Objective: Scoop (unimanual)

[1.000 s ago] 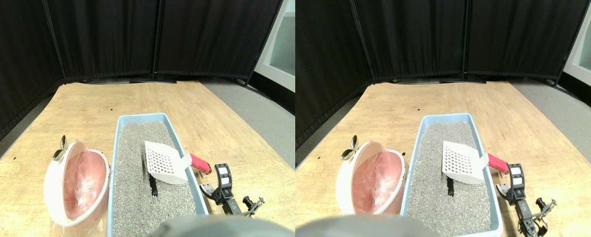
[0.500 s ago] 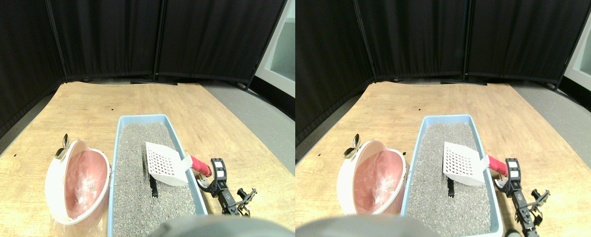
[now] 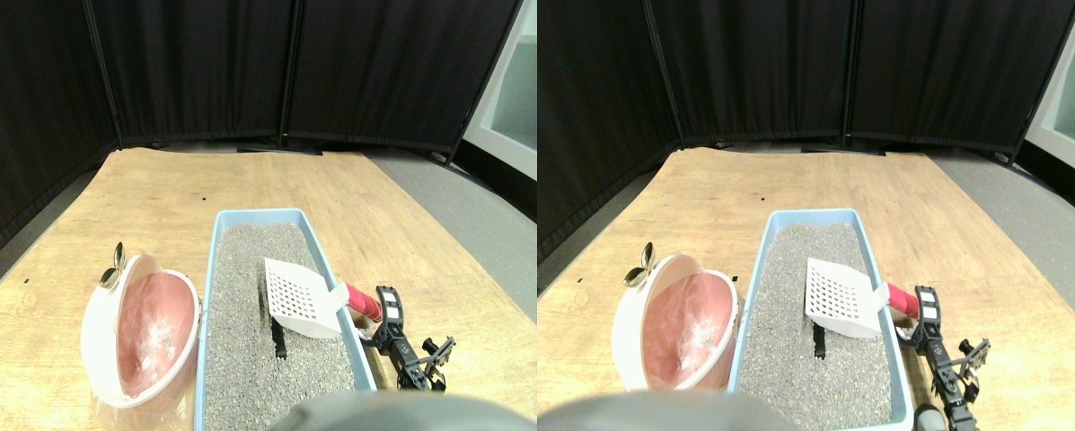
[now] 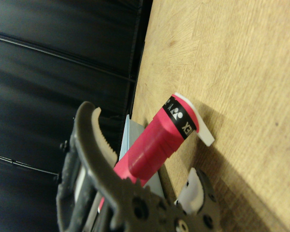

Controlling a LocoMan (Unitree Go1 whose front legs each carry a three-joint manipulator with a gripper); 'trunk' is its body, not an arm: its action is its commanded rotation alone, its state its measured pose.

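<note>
Right tool (image 3: 383,308) has advanced to the scoop's red handle (image 3: 364,300). Jaws open astride it, not yet gripping. Grasp is imminent.

- Setting: lab or test area, staged.
- Black curtain panels (image 3: 187,72) on stands wall off the back.
- Bare wood-plank floor (image 3: 232,184); grey carpet (image 3: 465,202) beyond.

Open wooden floor (image 3: 411,242) is left to the right of the litter box (image 3: 344,301). The red handle (image 3: 364,302) juts over the box's right rim, just beside the tool (image 3: 383,314).
</note>
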